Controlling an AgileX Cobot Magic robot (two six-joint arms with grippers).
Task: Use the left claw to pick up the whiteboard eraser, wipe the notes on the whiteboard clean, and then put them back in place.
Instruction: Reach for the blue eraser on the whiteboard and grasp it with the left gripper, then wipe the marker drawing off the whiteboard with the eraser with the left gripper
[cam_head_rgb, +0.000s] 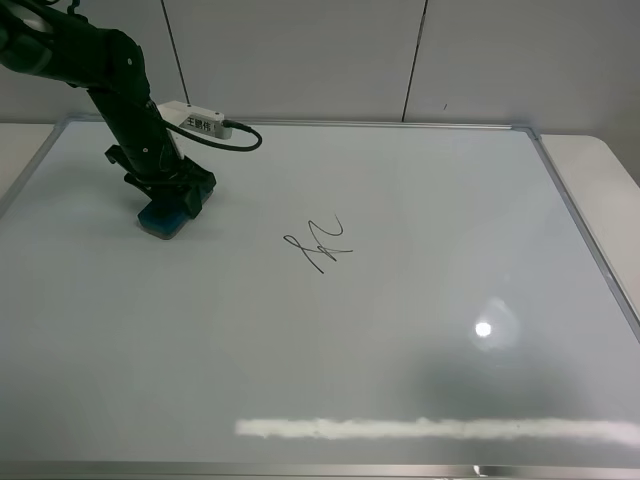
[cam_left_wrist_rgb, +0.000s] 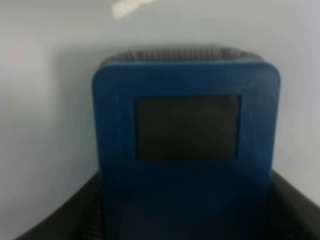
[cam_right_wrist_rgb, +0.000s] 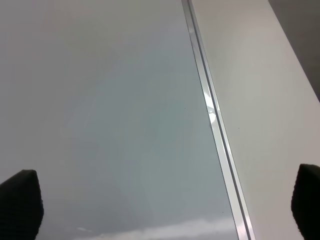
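The whiteboard (cam_head_rgb: 420, 180) fills the exterior high view, with the notes (cam_head_rgb: 320, 243), a black scribble, near its middle. The teal-blue whiteboard eraser (cam_head_rgb: 163, 217) lies on the board at the left, well apart from the notes. My left claw (cam_head_rgb: 172, 200) is down over the eraser, with its jaws against the eraser's two sides. In the left wrist view the eraser (cam_left_wrist_rgb: 185, 150) fills the frame, with one dark patch showing and the black fingers (cam_left_wrist_rgb: 60, 220) beside it. My right gripper (cam_right_wrist_rgb: 160, 210) is open and empty above the board's edge.
The board's silver frame (cam_right_wrist_rgb: 215, 120) runs past the right gripper, with white table (cam_right_wrist_rgb: 270, 100) beyond it. A white tag and black cable (cam_head_rgb: 205, 127) hang off the left arm. Lamp glare (cam_head_rgb: 483, 328) shows on the board.
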